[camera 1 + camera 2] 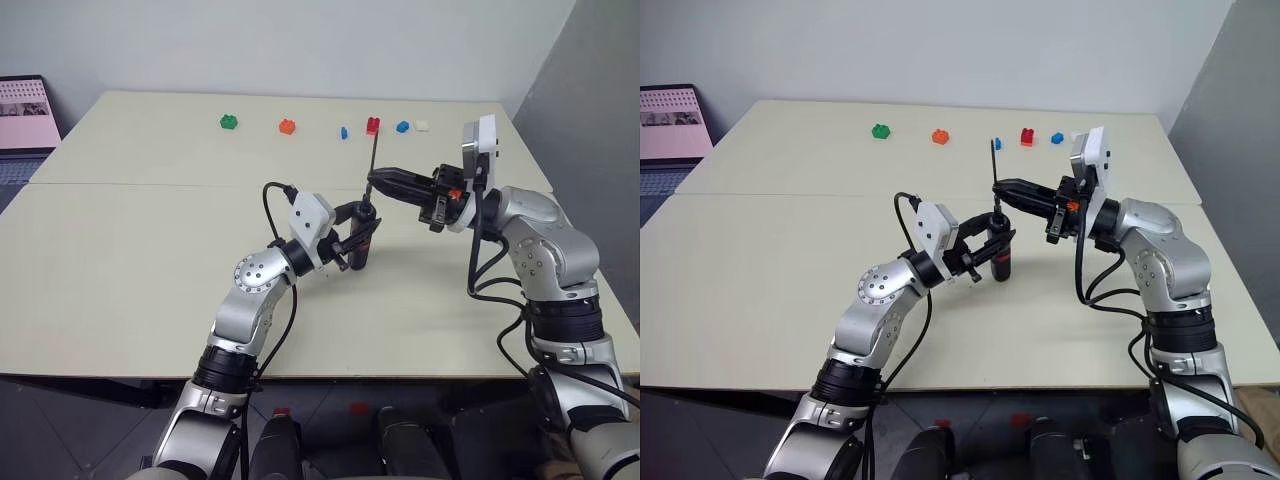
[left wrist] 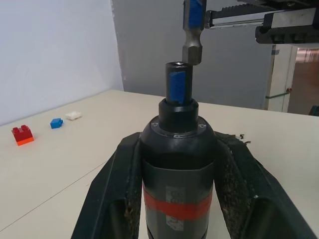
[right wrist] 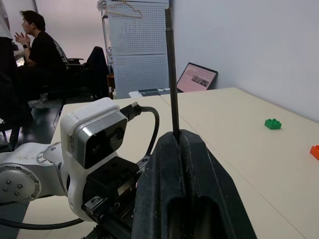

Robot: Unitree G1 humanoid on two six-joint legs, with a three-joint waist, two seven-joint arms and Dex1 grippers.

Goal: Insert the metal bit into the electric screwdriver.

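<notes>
Left eye view shows a pale beige tabletop (image 1: pixel 150 260) with a laptop with a pink screen (image 1: pixel 25 120) at its far left edge. Along the back lie small toy bricks: a green brick (image 1: pixel 229 122), an orange brick (image 1: pixel 288 126), a small blue brick (image 1: pixel 343 132), a red brick (image 1: pixel 373 125), another blue brick (image 1: pixel 402 127) and a white brick (image 1: pixel 422 126). Near the middle, the left hand (image 1: pixel 357 238) is clenched around the black cylindrical electric screwdriver with a red band (image 1: pixel 362 240), holding it upright above the tabletop with its narrower tip end up; the left wrist view shows both black fingers (image 2: pixel 112 199) pressed against the tool's body at the red band. Just right of it, the right hand (image 1: pixel 375 181) reaches in sideways and grips the thin grey metal bit (image 1: pixel 373 160), which stands upright directly over the screwdriver. In the left wrist view the bit's hexagonal lower end sits right at the rim of the screwdriver's open tip, slightly off to one side, and whether it touches cannot be told. The right wrist view shows the rod pinched between the closed black fingers (image 3: pixel 164 189), and a seated person (image 3: pixel 37 55) in the room behind.
</notes>
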